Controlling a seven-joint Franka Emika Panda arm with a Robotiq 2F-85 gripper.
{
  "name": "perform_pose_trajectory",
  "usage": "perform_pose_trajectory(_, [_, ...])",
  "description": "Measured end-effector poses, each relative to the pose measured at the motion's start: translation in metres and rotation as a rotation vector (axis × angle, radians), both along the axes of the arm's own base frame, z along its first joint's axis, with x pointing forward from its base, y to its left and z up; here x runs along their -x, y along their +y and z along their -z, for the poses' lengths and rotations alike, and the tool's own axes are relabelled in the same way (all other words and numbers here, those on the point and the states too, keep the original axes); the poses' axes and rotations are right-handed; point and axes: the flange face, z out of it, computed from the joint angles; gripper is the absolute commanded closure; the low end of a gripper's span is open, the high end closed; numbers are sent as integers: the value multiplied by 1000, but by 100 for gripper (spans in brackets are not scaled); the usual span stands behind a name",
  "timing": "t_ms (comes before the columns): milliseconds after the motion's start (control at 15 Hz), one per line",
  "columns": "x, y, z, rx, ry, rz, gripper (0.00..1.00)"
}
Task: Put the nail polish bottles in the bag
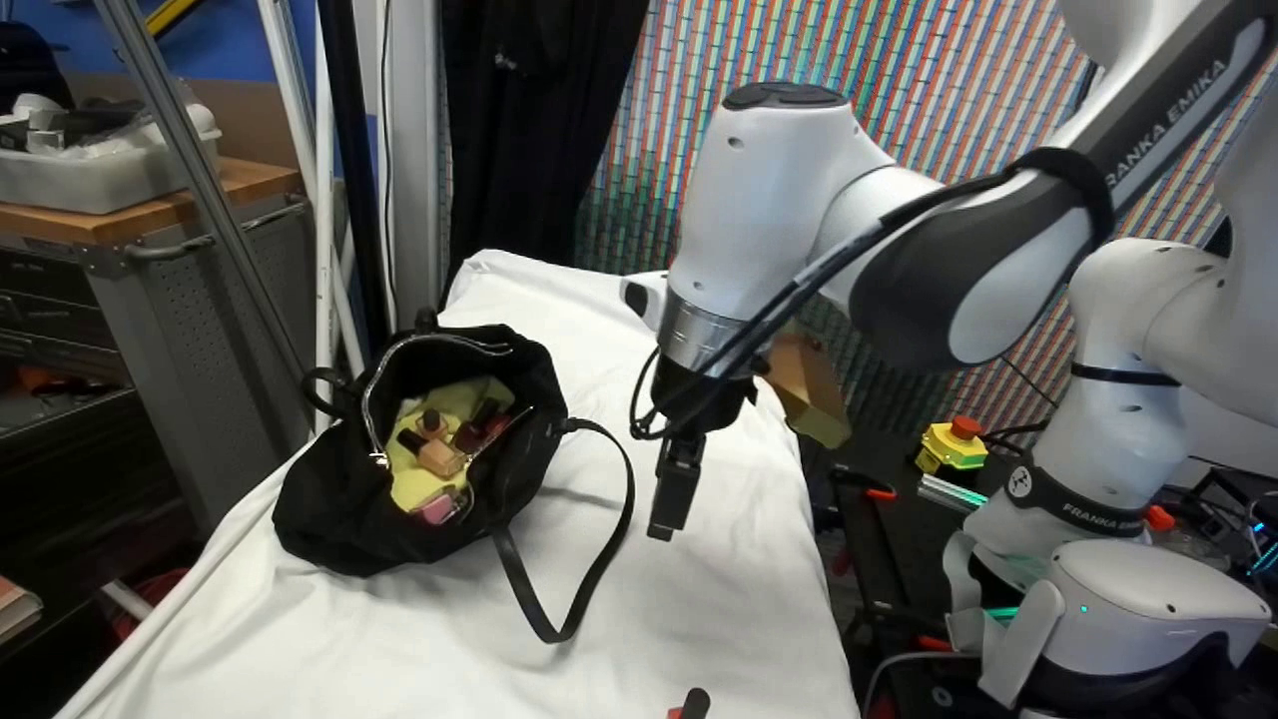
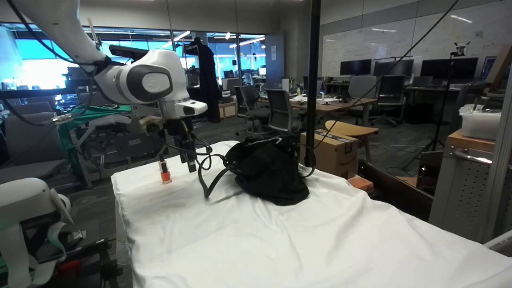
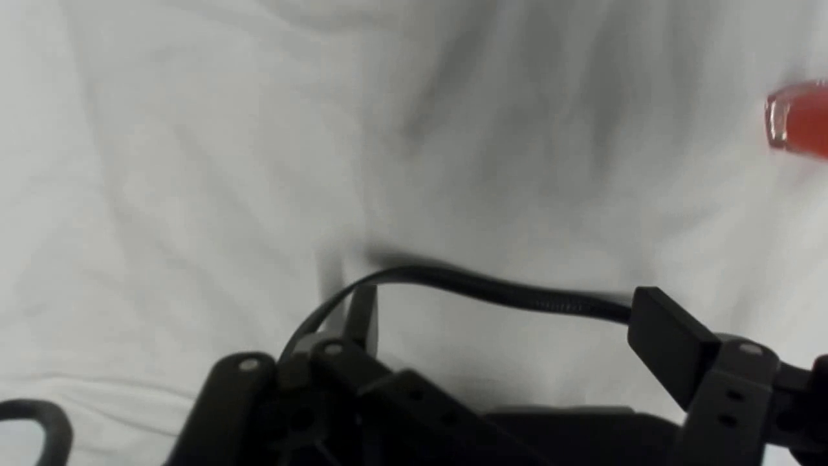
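Observation:
The black bag (image 1: 349, 519) (image 2: 272, 172) rests on the white cloth, its mouth spread and its yellow-green lining in sight. Inside lie several nail polish bottles, among them a peach one (image 1: 439, 456) and a pink one (image 1: 436, 507). Outside the bag, a red bottle with a dark cap (image 2: 166, 177) stands upright on the cloth; its red body (image 3: 802, 123) is cut off at the wrist view's right edge. My gripper (image 1: 667, 527) (image 3: 508, 310) hangs above the cloth beside the bag, open and holding nothing. The bag's strap (image 3: 491, 288) crosses the gap between its fingers in the wrist view.
The strap loop (image 1: 619, 509) sticks out from the bag toward the gripper. A black pole (image 2: 313, 80) and a cardboard box (image 2: 336, 154) stand behind the bag. The cloth-covered table (image 2: 280, 248) has wrinkles and a drop along its sides.

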Motion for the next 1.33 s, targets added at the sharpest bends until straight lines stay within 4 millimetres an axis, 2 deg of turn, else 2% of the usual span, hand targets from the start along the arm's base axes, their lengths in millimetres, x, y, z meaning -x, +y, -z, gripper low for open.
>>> perform_pose_trajectory(400, [70,5,18,17,32,-116,0])
perform_pose_trajectory(533, [86,16,22,9,42,-160,0])
perform_pose_trajectory(733, [107,44,27,-6,47,-232,0])
perform_pose_trajectory(1067, [126,96,32,-28,41,-348,0])
perform_pose_trajectory(1333, [118,131,38,-66,55,-405,0])
